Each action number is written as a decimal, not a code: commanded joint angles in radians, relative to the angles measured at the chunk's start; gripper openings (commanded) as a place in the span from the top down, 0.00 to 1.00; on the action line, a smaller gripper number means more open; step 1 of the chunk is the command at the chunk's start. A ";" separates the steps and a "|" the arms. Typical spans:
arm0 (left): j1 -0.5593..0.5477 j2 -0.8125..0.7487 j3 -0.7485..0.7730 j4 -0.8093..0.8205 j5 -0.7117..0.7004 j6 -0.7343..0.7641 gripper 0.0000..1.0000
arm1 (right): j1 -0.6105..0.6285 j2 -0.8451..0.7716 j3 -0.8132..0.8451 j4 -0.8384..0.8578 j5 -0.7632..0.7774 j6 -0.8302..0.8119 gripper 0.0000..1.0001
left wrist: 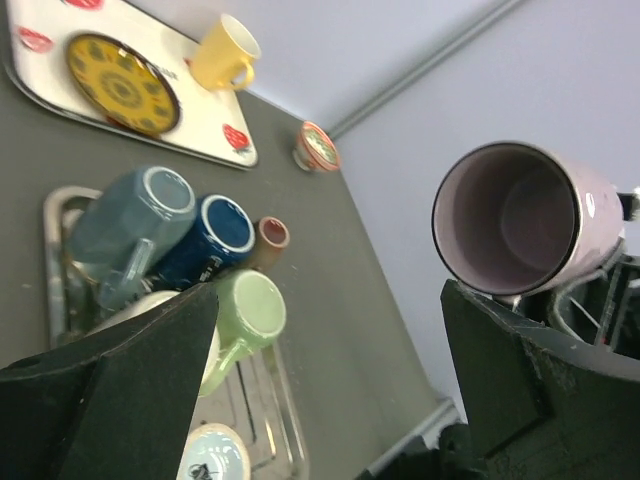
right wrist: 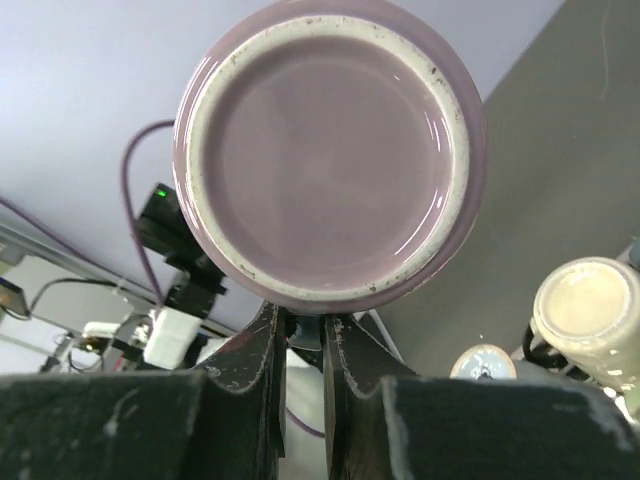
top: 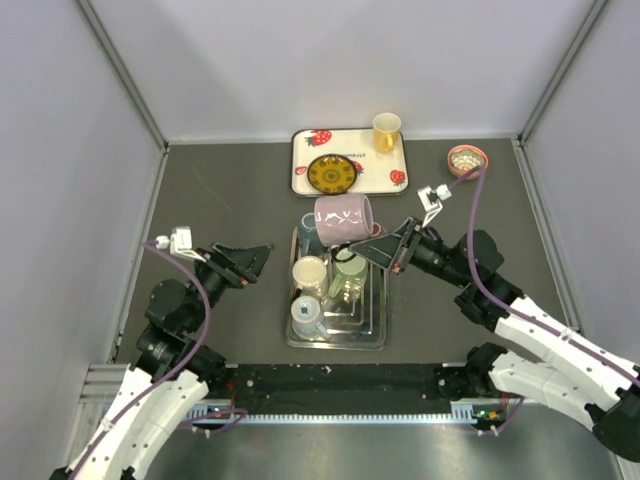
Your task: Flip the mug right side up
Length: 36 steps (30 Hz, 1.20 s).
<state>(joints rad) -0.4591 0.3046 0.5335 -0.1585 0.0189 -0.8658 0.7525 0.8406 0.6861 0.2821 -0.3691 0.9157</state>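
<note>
top external view: the mug point(top: 343, 216), lilac, is held in the air on its side over the 12 o'clock end of the steel tray point(top: 340, 343). its mouth points to 9 o'clock and its base to 3 o'clock. the right gripper point(top: 378, 243) reaches in from 4 o'clock. in the right wrist view its fingers point(right wrist: 250, 370) are pinched almost together just under the mug's body, clamped on the mug at what looks like the handle, and the flat base faces that camera. in the left wrist view the mug's open mouth faces the lens.

inside the steel tray, below the mug, a cream mug point(top: 309, 272) and a green mug point(top: 349, 268) stand side by side. a pale patterned cup point(top: 307, 313) sits at 6 o'clock from them. a grey-blue mug point(left wrist: 130, 225) and a navy mug point(left wrist: 215, 235) lie together at the tray's far end.

the left gripper point(top: 248, 260) hangs at 8 o'clock from the mug, well apart from it, fingers point(left wrist: 120, 380) spread wide around nothing.

at 12 o'clock from the mug lies a strawberry-print tray point(top: 375, 172) holding a yellow plate point(top: 332, 174) and a yellow mug point(top: 386, 130). a small pink bowl point(top: 466, 157) sits at 2 o'clock on the dark table point(top: 230, 190).
</note>
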 commanded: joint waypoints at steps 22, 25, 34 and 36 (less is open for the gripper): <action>-0.042 0.424 -0.058 0.778 0.648 -0.205 0.17 | -0.076 0.129 -0.102 0.531 -0.148 0.203 1.00; -0.062 0.464 -0.020 0.778 0.648 -0.188 0.18 | -0.074 0.140 -0.096 0.531 -0.149 0.196 1.00; -0.118 0.553 0.011 0.833 0.648 -0.196 0.18 | -0.068 0.169 -0.072 0.534 -0.152 0.183 1.00; -0.128 0.571 0.013 0.847 0.642 -0.199 0.19 | -0.067 0.173 -0.071 0.546 -0.152 0.189 1.00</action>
<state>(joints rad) -0.5472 0.8417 0.4976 0.5831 0.6300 -1.0489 0.6731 1.0092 0.5400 0.6903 -0.5098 1.1179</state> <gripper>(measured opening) 0.815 0.112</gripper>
